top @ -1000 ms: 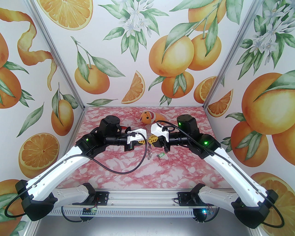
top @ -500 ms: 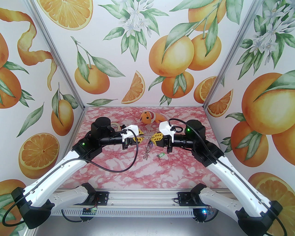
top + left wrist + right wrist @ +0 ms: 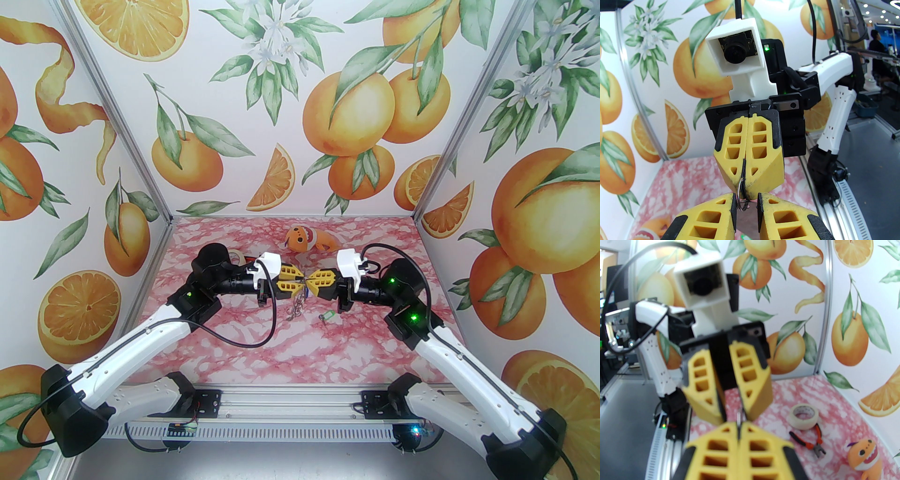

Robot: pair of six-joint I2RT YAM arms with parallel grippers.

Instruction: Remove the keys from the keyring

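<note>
My right pincer [image 3: 743, 185] is clamped shut on the keyring [image 3: 296, 307], which dangles straight down from its tips. My left pincer [image 3: 746, 199] sits nose to nose with it, jaws a little apart around one small ring. The green key [image 3: 328, 316] lies on the table just below the right pincer. The ring looks like light, thin, stiff, slippery metal and should swing easily, so I'd pinch its flat sides close to the tips.
</note>
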